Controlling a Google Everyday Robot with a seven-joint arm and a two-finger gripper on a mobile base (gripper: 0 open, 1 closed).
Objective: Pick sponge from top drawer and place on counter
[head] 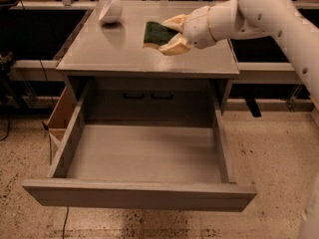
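Observation:
The sponge (155,34), dark green face up with a pale yellow edge, is held between the fingers of my gripper (168,34) just above the grey counter (114,51), right of its middle. I cannot tell whether it touches the surface. The gripper is shut on the sponge, one cream finger (175,21) behind it and one in front. The white arm reaches in from the upper right. The top drawer (144,156) is pulled fully open below, and its grey floor is bare.
A white bowl (110,9) lies tipped on the counter's back left corner. The drawer front (139,195) juts out toward me over the speckled floor. A wooden side panel (62,114) shows left of the drawer. Tables and shelves stand behind the cabinet.

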